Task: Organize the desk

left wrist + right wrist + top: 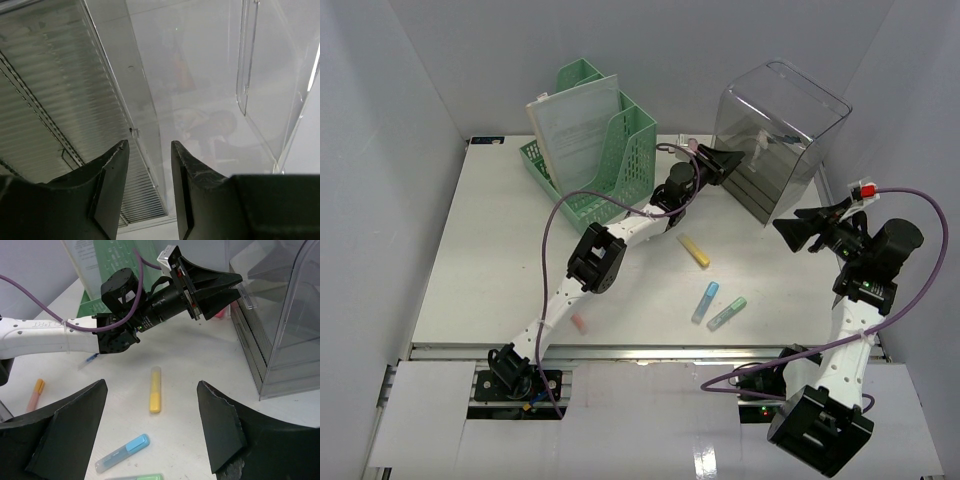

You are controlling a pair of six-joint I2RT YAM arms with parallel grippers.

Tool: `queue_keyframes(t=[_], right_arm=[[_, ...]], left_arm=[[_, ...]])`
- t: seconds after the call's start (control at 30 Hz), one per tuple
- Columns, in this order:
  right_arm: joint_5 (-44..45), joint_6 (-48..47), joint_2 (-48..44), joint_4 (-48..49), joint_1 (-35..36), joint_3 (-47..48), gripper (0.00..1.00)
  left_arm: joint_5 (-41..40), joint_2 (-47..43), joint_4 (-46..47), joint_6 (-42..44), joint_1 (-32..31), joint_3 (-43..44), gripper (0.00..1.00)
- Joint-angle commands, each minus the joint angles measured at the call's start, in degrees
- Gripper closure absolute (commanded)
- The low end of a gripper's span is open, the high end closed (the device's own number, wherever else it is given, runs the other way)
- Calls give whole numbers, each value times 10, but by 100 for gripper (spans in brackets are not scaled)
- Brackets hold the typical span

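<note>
Left fingers (112, 190) stand narrowly apart at the clear drawer unit (780, 140). Right fingers (75, 435) are spread wide above the white bench (500, 250), which lies beneath both arms and carries loose highlighters (705, 301).

Far left: green mesh file rack (610, 165), white printed papers (575, 125) upright against its left side. Far right: clear plastic drawer unit (785, 125), well apart from the rack. Between them, nearer: yellow highlighter (694, 250) lying flat; blue highlighter (705, 301) and green highlighter (727, 313) just beside each other; orange highlighter (579, 323) apart to the left.
</note>
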Motion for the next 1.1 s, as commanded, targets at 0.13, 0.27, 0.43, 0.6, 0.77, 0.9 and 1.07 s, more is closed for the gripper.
queue_keyframes(t=[0.13, 0.27, 0.43, 0.6, 0.77, 0.9, 1.07], right_arm=[[0, -3, -8, 32, -4, -10, 21], [-1, -4, -7, 32, -4, -10, 21], [0, -3, -11, 31, -4, -12, 21], [3, -5, -14, 31, -4, -13, 21], [7, -7, -13, 28, -4, -13, 21], [12, -17, -7, 13, -4, -1, 21], [22, -30, 5, -7, -4, 15, 21]], left_arm=[[-6, -5, 35, -18, -6, 25, 64], [-7, -17, 49, -19, -6, 13, 74], [-6, -21, 56, -21, -3, 12, 78], [0, -28, 66, -24, -2, 5, 95], [10, -46, 88, -28, 3, -20, 100], [20, -74, 116, -32, 8, -59, 100], [30, -113, 145, -32, 12, -111, 100]])
